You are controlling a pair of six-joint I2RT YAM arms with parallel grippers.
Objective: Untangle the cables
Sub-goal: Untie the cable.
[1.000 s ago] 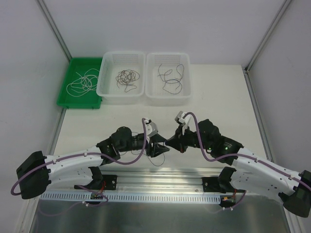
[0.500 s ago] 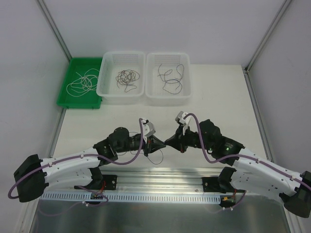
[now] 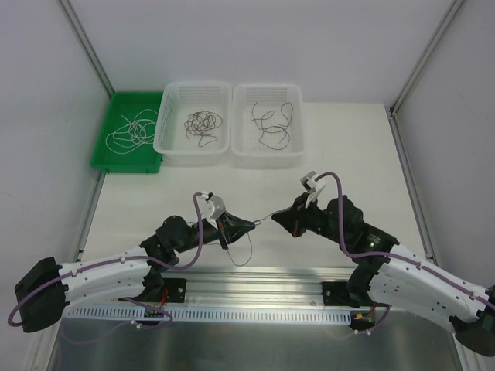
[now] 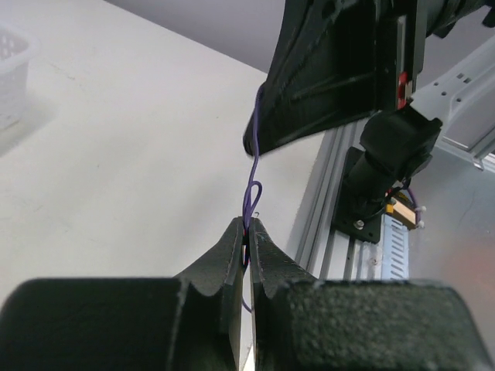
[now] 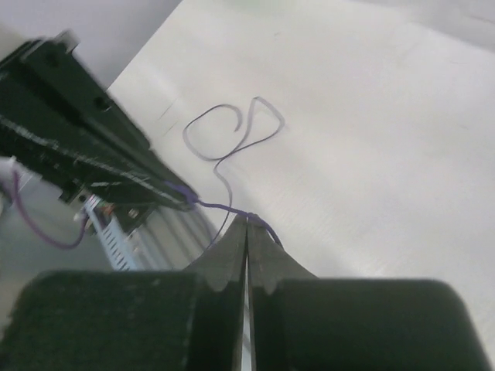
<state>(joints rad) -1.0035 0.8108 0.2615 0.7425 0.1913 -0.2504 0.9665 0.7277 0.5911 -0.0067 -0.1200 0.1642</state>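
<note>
Starting at the far left of the desk (image 3: 348, 154), a green tray (image 3: 104, 158) holds a whitish cable (image 3: 130, 133). Beside it, one white basket (image 3: 166, 143) carries a dark tangle (image 3: 203, 124), and the next basket (image 3: 298, 147) a looser dark cable (image 3: 272, 127). Nearer me, the left arm's jaws are closed on a thin purple cable (image 5: 224, 208). It runs taut across to the right arm's jaws, also pinched shut on it. Its slack tail curls on the desk.
</note>
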